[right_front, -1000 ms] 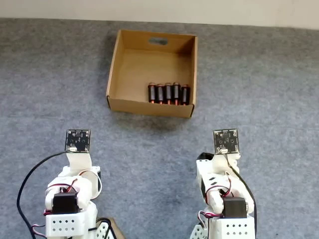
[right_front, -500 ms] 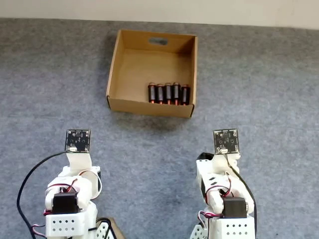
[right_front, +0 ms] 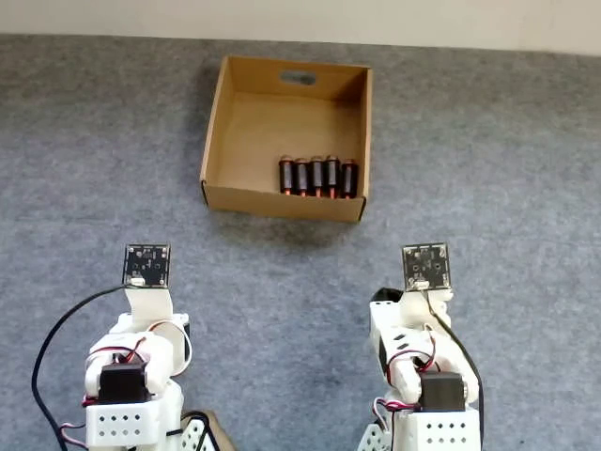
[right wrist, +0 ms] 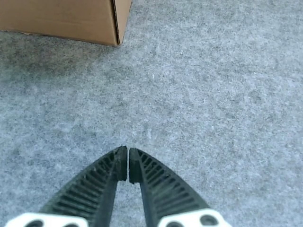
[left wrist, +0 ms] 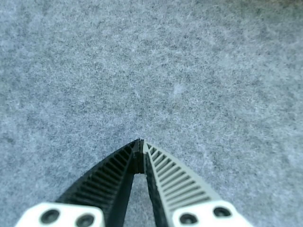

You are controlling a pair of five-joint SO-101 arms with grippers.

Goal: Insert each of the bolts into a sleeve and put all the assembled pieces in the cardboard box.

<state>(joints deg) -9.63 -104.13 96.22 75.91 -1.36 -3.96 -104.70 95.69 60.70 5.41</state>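
Observation:
The cardboard box [right_front: 218, 120] stands at the far middle of the grey carpet. Several dark assembled pieces with copper ends [right_front: 318, 177] lie side by side against its near wall, toward the right corner. Both arms are folded back at the near edge, well short of the box. My left gripper [left wrist: 141, 144] is shut over bare carpet with nothing in it. My right gripper [right wrist: 128, 152] is shut too, also empty, and a corner of the box [right wrist: 71, 21] lies beyond its tips.
Grey carpet [right_front: 488, 160] covers the whole table. The left arm's base [right_front: 127, 395] and the right arm's base [right_front: 427, 399] sit at the near edge, with a black cable [right_front: 52, 352] looping beside the left one.

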